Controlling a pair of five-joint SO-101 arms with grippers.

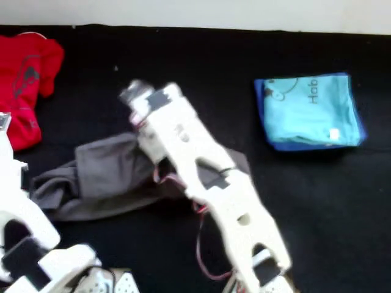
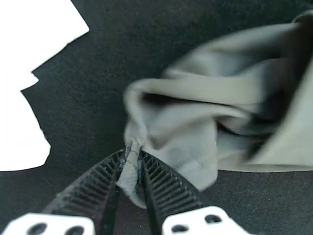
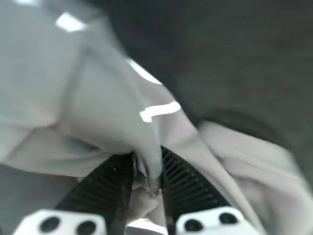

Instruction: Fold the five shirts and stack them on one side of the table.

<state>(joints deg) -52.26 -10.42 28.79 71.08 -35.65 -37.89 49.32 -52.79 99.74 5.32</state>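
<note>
The left gripper (image 2: 131, 169) is pinching an edge of the grey shirt (image 1: 104, 174) between almost-closed fingers; the right gripper (image 3: 146, 178) is clamping another fold. The shirt is lying rumpled mid black table (image 1: 201, 55). A folded blue shirt (image 1: 308, 110) is showing dark print; a red shirt (image 1: 24, 73) is lying far left

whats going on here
Both arms are working on the grey shirt, which lies crumpled in the middle of the black table. The left gripper is pinched shut on one bit of its fabric, the right gripper on another. A red shirt lies unfolded at the far left; a folded blue pile sits far right.
</note>
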